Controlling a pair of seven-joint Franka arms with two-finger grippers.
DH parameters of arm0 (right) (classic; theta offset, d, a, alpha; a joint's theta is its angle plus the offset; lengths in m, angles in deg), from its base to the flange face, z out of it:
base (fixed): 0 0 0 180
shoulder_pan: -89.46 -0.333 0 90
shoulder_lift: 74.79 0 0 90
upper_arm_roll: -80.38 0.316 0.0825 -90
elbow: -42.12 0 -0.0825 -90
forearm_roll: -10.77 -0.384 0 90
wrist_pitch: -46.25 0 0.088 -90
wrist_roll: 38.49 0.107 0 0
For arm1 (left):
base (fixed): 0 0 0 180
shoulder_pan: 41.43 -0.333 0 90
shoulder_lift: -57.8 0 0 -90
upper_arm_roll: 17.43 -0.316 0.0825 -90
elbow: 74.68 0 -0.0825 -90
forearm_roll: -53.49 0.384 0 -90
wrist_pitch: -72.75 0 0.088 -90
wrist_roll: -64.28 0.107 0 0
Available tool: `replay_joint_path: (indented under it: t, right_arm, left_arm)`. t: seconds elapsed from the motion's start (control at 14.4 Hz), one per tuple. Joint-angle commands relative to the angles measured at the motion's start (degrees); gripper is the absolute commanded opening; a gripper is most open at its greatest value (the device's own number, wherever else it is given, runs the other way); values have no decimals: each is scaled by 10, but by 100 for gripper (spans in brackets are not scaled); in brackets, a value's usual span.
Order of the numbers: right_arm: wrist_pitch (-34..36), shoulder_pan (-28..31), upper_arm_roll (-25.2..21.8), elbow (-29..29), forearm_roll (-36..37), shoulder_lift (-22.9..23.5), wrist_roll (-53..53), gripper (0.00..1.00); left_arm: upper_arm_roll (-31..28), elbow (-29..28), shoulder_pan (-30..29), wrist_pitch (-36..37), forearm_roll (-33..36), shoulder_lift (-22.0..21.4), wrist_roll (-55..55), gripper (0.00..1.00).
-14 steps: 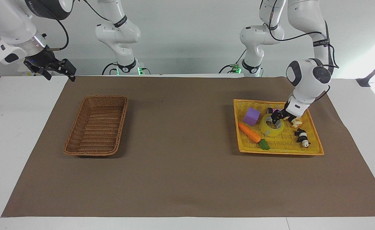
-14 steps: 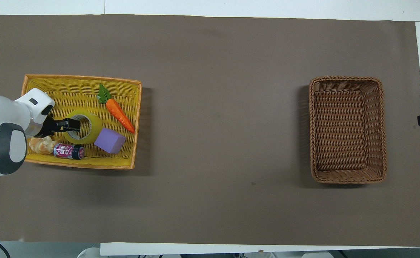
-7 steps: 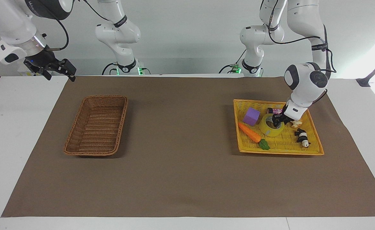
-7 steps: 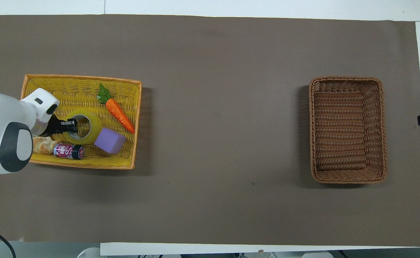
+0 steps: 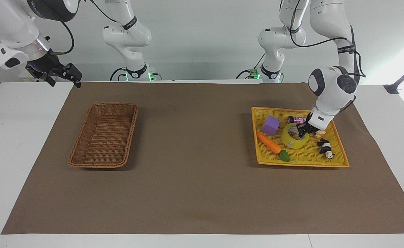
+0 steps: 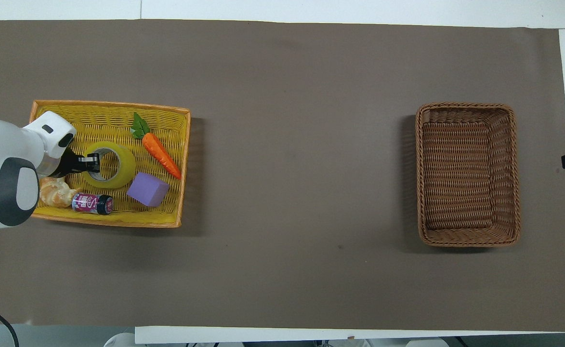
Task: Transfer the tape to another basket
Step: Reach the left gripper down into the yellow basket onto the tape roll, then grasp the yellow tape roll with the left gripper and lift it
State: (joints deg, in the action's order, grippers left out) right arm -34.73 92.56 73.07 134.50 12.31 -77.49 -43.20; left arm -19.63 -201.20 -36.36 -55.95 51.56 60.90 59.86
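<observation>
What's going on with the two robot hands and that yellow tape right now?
Left gripper shut on tape, tape tilted up in yellow basket. Right gripper waits off the mat. Brown basket holds nothing.

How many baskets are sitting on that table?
2. The brown wicker basket sits toward the right arm's end; the yellow basket, holding the tape and toys, sits toward the left arm's end.

Your wide translucent yellow packing tape roll, white core (image 5: 293, 136) (image 6: 109, 165): tilted, one edge raised, inside bright yellow-orange basket at left arm's end. Your dark brown woven wicker rectangular basket (image 5: 104, 134) (image 6: 468, 174): upright, flat, right arm's end, well apart.
</observation>
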Motion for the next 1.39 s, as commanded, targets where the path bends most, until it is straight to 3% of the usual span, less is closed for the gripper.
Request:
replay_joint_path:
  t: [0.0,0.14,0.42,0.69,1.11,1.18,1.32]
  right_arm:
    - [0,0,-1,8,0,-10,-10,100]
    - [0,0,0,8,0,-10,-10,100]
    - [0,1,0,8,0,-10,-10,100]
    - [0,0,-1,8,0,-10,-10,100]
    - [16,-1,1,8,0,-11,-18,100]
    - [28,0,3,8,-7,-11,-35,100]
    - [26,10,-2,8,-118,-10,-107,100]
  left_arm:
    - [-3,109,7,102,4,8,-9,0]
    - [-1,143,21,141,4,3,-33,0]
    - [1,148,126,148,-3,-9,-194,0]
    - [4,176,222,141,-113,-4,-296,0]
    - [4,205,295,95,-221,1,-323,0]
    - [6,207,299,91,-232,1,-332,0]
    - [5,213,316,66,-246,2,-336,0]
